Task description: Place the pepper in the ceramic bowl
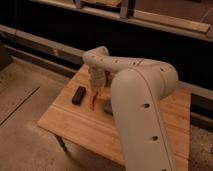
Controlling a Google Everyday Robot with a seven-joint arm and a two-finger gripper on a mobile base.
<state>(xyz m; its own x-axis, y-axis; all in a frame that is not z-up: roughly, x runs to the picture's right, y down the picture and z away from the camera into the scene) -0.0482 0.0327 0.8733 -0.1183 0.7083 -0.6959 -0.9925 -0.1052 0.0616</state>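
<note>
Pepper (pixel 93 101) just below gripper (pixel 95 92), over table (pixel 75 126) (wooden)

Arm (pixel 142 95) bends forward, claw (pixel 95 93) low, pointing down.

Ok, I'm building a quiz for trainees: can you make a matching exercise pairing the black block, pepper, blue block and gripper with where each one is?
Things: 1 black block; 2 pepper; 3 blue block; 4 gripper.
Places: A just above the pepper; B partly hidden by the arm; C farthest left on the table; D between the two blocks.
Pairs: 1-C; 2-D; 3-B; 4-A.
</note>
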